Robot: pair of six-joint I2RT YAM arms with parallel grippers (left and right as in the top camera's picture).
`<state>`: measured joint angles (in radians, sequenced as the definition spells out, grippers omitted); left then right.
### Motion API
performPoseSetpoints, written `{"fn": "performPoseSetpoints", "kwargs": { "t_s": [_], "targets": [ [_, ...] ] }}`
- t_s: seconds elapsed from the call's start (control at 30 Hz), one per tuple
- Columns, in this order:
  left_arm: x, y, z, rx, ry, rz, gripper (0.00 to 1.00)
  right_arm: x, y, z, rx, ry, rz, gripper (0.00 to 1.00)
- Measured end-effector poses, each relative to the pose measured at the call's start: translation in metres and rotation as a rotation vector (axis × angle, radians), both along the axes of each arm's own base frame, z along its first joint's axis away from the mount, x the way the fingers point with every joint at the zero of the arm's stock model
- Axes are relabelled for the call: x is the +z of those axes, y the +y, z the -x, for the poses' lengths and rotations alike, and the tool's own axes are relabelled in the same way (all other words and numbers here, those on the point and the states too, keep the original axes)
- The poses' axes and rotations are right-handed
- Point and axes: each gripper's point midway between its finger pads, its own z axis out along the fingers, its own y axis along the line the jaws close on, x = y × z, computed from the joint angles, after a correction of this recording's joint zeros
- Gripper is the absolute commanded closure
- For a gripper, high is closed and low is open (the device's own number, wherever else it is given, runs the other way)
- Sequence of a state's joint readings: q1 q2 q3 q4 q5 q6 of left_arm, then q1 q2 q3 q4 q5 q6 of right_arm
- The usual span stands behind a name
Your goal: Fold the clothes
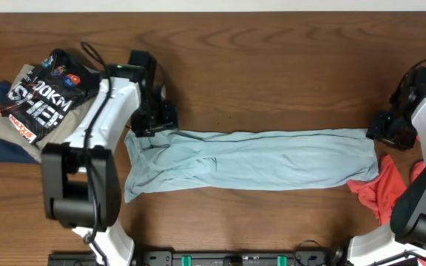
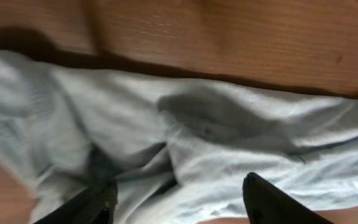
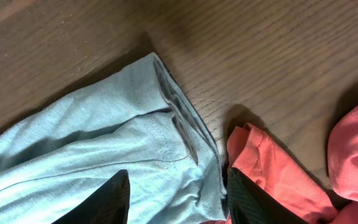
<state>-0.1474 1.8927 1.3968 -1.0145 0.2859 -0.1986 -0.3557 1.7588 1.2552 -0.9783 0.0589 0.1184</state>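
Observation:
The pale blue-grey T-shirt (image 1: 250,161) lies stretched in a long wrinkled band across the table. My left gripper (image 1: 152,124) hovers at its upper left corner. In the left wrist view the jaws (image 2: 179,186) are open over bunched shirt fabric (image 2: 216,143) and hold nothing. My right gripper (image 1: 384,133) is at the shirt's upper right corner. In the right wrist view the jaws (image 3: 178,182) are open over the shirt's hemmed edge (image 3: 135,124). The coral-red garment (image 1: 381,191) lies crumpled just right of the shirt and also shows in the right wrist view (image 3: 272,168).
A pile of folded clothes (image 1: 32,107), topped by a black printed shirt, sits at the far left. Bare wooden tabletop (image 1: 272,81) stretches behind the shirt. The arm bases stand at the front edge (image 1: 213,258).

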Motion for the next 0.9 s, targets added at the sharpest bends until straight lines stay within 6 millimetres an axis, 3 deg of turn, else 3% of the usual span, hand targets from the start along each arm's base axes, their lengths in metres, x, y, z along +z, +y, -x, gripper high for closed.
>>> {"fn": "performPoseSetpoints", "kwargs": {
  "t_s": [0.23,0.33,0.57,0.7,0.9],
  "targets": [
    [-0.03,-0.014,0.002,-0.036,0.057,-0.01,0.6,0.0,0.0,0.0,0.0,-0.001,-0.001,0.51],
    [-0.033,-0.015,0.003,-0.036,0.067,-0.012,0.92,0.0,0.0,0.0,0.0,-0.002,-0.002,0.51],
    [-0.035,-0.014,0.008,-0.038,0.091,-0.017,0.94,0.0,0.0,-0.001,0.0,-0.003,-0.003,0.51],
    [-0.024,-0.012,0.012,-0.033,0.095,-0.018,0.94,0.0,0.0,-0.001,0.0,-0.003,-0.003,0.51],
    [0.038,-0.01,0.021,0.012,0.0,-0.005,0.94,0.0,0.0,-0.001,0.0,-0.003,-0.003,0.51]
  ]
}}
